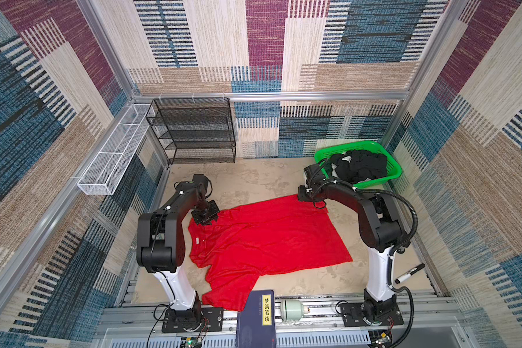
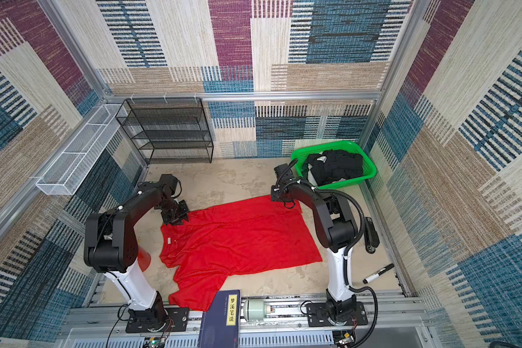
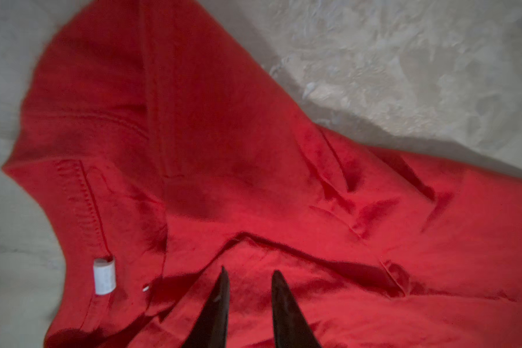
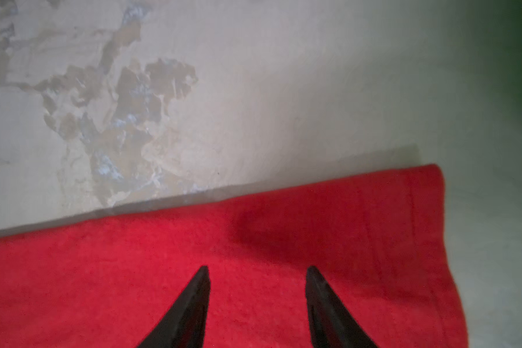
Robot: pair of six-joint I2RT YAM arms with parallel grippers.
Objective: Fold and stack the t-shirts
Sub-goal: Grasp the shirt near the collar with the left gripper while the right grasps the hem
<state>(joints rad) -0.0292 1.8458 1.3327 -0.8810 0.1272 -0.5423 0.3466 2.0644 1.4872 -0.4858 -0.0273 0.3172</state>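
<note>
A large red t-shirt [image 1: 265,238] [image 2: 238,238] lies spread on the table in both top views, its white neck tag [image 1: 197,240] [image 3: 104,275] toward the left. One sleeve hangs toward the front rail. My left gripper [image 1: 207,218] [image 3: 250,270] hovers over the shirt's far left shoulder, jaws slightly apart, open, with only cloth beneath. My right gripper [image 1: 304,197] [image 4: 258,267] stands open over the far right corner of the shirt [image 4: 253,241], holding nothing. Black t-shirts [image 1: 360,168] with some white lie heaped in the green basket [image 1: 395,170].
A black mesh rack [image 1: 193,132] stands at the back left, and a white wire tray [image 1: 115,153] runs along the left wall. A dark blue book [image 1: 258,316] and a pale green cylinder [image 1: 293,308] sit on the front rail. A marker [image 1: 410,273] lies at the right.
</note>
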